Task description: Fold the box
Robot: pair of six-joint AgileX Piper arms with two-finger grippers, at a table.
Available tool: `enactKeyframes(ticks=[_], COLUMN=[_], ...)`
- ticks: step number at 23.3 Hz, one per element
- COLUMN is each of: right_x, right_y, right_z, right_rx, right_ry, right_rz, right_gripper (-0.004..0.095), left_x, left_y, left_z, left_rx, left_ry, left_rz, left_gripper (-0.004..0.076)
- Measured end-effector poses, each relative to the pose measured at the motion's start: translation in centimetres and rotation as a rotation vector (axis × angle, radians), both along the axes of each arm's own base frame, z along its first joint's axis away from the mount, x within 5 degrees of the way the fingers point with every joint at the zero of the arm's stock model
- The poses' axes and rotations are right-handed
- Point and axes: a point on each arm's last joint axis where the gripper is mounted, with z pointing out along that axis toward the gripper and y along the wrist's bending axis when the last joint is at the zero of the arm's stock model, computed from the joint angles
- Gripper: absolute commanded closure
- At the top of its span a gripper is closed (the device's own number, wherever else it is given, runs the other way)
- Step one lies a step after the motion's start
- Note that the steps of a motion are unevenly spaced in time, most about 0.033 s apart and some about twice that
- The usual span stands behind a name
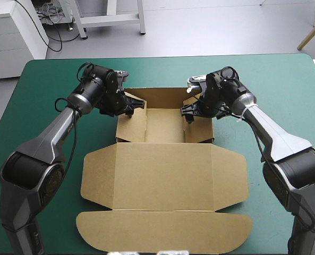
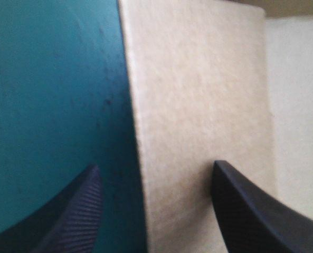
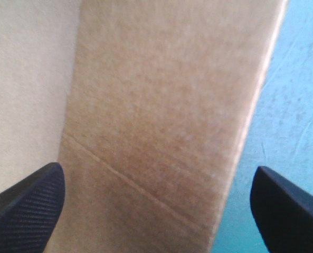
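Observation:
The brown box (image 1: 162,175) lies mid-table. Its far part forms a tray with raised walls, and the wide lid and flaps lie flat toward the near edge. My left gripper (image 1: 134,104) is at the top of the tray's left wall, open. In the left wrist view a folded-in side flap lies under the right black finger, and the left one is over the cover. My right gripper (image 1: 188,109) is at the tray's right wall, open. In the right wrist view the brown side flap fills the wide gap of the right gripper (image 3: 156,211).
The teal-green cover (image 1: 284,85) shows bare on both sides of the box and along the far edge. The lid's rounded front flap (image 1: 162,231) reaches close to the table's near edge.

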Motion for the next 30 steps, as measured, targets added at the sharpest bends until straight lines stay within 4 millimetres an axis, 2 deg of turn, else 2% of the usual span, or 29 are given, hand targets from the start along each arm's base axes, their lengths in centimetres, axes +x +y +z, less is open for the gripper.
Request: enactKeyframes(ticks=[5,10,12,13,14,15,18,19,20,23,29,30], right_x=[-0.3,-2.6,-3.7,-4.2,-5.2,-5.5,-6.9,-7.1,-7.4,-7.5,-5.1,-4.7], right_y=[-0.4,-1.5,-2.0,-2.1,-2.5,-2.6,-3.0,-3.1,-3.2,-3.3,-2.4,-2.2], right_z=[5.1,10.1,11.8,12.5,13.8,14.2,15.7,15.8,15.5,12.8,7.2,6.6], right_rx=[0.019,0.056,0.074,0.085,0.108,0.117,0.154,0.156,0.154,0.111,0.074,0.07], right_ry=[-0.109,-0.218,-0.253,-0.267,-0.294,-0.301,-0.327,-0.329,-0.316,-0.238,-0.167,-0.162], right_rz=[-0.001,-0.018,-0.024,-0.027,-0.029,-0.032,-0.038,-0.038,-0.041,-0.049,-0.054,-0.053], right_gripper=[0.0074,0.0076,0.0076,0.0076,0.0075,0.0075,0.0076,0.0076,0.0076,0.0075,0.0075,0.0075], left_x=[0.7,-0.2,-0.9,-1.4,-2.6,-3.2,-6.5,-7.5,-9.5,-14.0,-20.9,-21.6], left_y=[0.2,0.6,0.9,1.1,1.6,1.9,3.3,3.7,4.6,6.6,9.7,10.0], left_z=[5.2,9.9,11.6,12.5,14.1,14.9,18.6,19.4,20.6,21.6,18.5,18.2], left_rx=[-0.008,-0.036,-0.047,-0.052,-0.051,-0.048,-0.057,-0.059,-0.063,-0.05,-0.006,-0.004], left_ry=[-0.165,-0.3,-0.345,-0.368,-0.412,-0.434,-0.532,-0.552,-0.584,-0.609,-0.547,-0.543], left_rz=[-0.011,-0.056,-0.062,-0.068,-0.094,-0.109,-0.14,-0.145,-0.152,-0.173,-0.18,-0.18], left_gripper=[0.0328,0.04,0.0478,0.0594,0.0667,0.0728,0.0734,0.0734,0.0734,0.0734,0.0734,0.0734])
